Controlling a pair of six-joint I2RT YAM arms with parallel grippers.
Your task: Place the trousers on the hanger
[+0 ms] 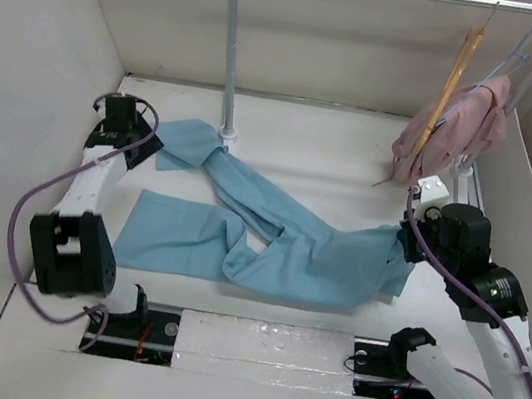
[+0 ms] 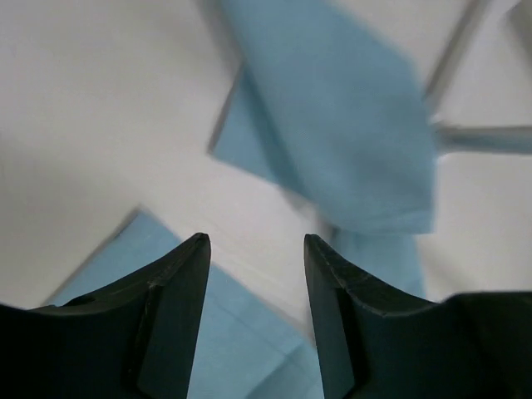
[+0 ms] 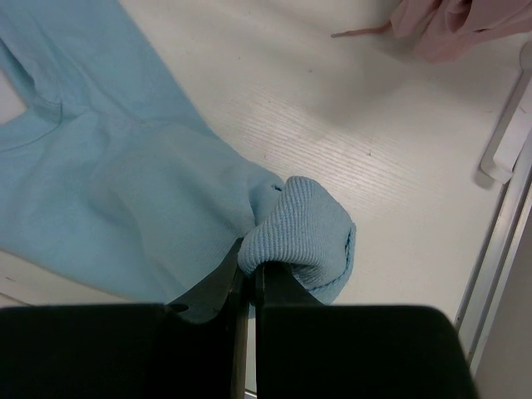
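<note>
Trousers waistband in right tool

Left hand parted, right hand pinched shut.
The left arm bends from its base toward 10 o'clock; the left hand tips down over the tabletop, fingers apart, nothing between them. The right hand, at 4 o'clock, clamps the trousers.

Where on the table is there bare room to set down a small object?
Widest bare table: beyond the trousers, between the rail post and the pink garment. A smaller patch lies between the two trouser legs, beside the left gripper. Crowded: the middle, covered by the trousers, and the right side by the right gripper.
</note>
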